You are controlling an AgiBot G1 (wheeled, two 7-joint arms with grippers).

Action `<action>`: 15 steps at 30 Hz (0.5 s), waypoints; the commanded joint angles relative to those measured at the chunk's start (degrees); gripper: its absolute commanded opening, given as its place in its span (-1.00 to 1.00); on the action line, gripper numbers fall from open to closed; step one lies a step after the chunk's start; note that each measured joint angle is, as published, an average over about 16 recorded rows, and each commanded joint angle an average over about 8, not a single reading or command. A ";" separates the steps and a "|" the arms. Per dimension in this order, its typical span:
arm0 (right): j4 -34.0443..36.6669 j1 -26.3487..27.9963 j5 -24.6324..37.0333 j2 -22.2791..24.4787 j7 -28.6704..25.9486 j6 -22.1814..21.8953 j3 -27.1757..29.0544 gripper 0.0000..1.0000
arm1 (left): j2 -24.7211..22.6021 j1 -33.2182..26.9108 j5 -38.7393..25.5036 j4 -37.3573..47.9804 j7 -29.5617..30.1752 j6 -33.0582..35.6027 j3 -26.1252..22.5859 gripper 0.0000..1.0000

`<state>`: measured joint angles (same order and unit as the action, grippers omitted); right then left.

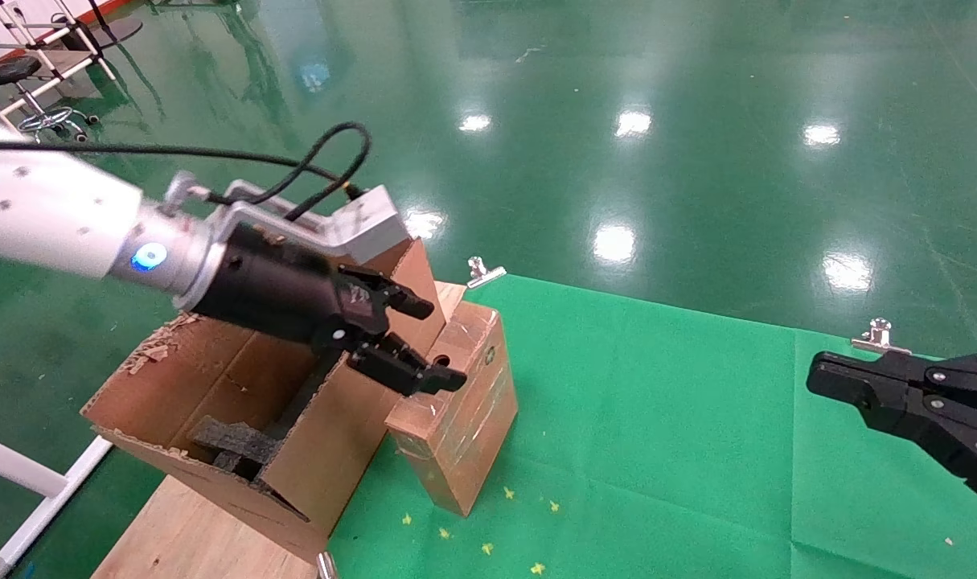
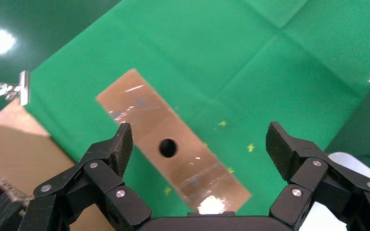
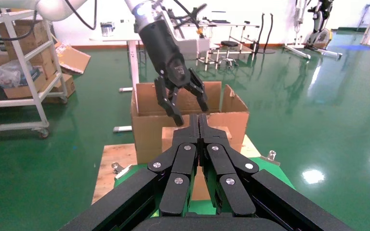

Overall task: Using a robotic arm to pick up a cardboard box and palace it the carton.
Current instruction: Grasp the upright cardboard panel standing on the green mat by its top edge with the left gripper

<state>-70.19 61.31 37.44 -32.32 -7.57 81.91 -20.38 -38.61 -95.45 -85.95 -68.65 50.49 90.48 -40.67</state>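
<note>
The small brown taped cardboard box (image 1: 456,410) with a round hole stands on the green cloth, right beside the carton (image 1: 239,402). The box also shows in the left wrist view (image 2: 173,149) and in the right wrist view (image 3: 171,139). The big carton has ragged flaps and black foam (image 1: 231,442) inside. The white robotic arm (image 1: 46,217) carries my left gripper (image 1: 432,342), which is open and empty, hovering just above the box's top. In the left wrist view the left gripper (image 2: 200,139) has the box between and below its fingers. My right gripper (image 1: 818,378) is shut and parked at the right.
The green cloth (image 1: 657,450) covers the table, clipped by metal clamps (image 1: 484,272) at the far edge. A bare wooden board (image 1: 190,539) lies under the carton. Shelving and frames (image 3: 24,72) stand far off on the green floor.
</note>
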 commanded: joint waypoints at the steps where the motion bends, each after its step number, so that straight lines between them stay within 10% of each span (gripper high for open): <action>1: 0.00 0.00 0.00 0.00 0.00 0.00 0.00 -1.00 | -1.58 -2.49 -2.83 0.49 2.97 0.24 -2.25 1.00; 15: 0.00 0.00 0.00 0.00 0.00 0.00 0.00 -1.00 | -7.31 -8.22 -5.81 8.07 11.63 -0.31 -14.07 1.00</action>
<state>-70.19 61.31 37.44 -32.32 -7.57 81.91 -20.38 -45.76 -103.47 -91.81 -61.18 62.13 90.15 -54.47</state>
